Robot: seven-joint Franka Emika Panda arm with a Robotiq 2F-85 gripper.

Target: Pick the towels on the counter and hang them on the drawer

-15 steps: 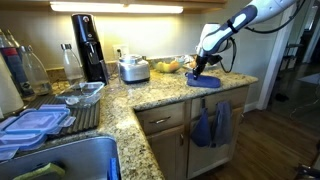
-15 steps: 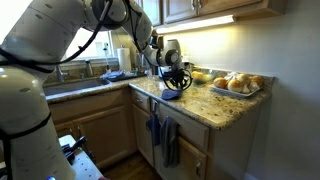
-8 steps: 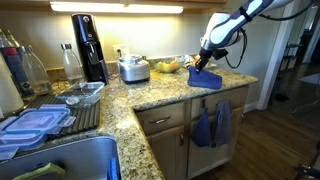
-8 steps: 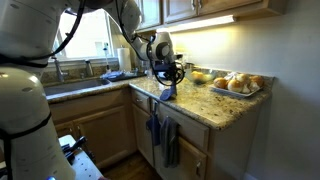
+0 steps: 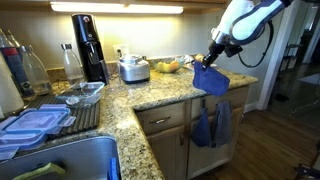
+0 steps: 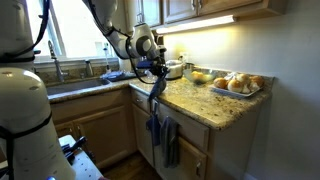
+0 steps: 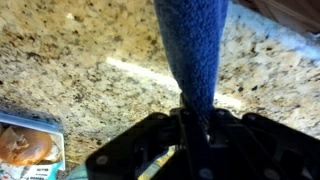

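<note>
My gripper is shut on a blue towel and holds it hanging limp above the granite counter near its front edge. In the other exterior view the towel dangles from the gripper over the counter's rounded edge. In the wrist view the towel runs up from between the jaws over the speckled counter. Two more blue towels hang on the drawer below; they also show in the other exterior view.
A tray of bread rolls and fruit stand on the counter behind. A rice cooker, soda maker, blue-lidded containers and a sink lie further along. A packaged item shows in the wrist view.
The gripper has lifted the blue towel off the counter and carried it up and toward the counter's front edge; the towel now hangs free.
</note>
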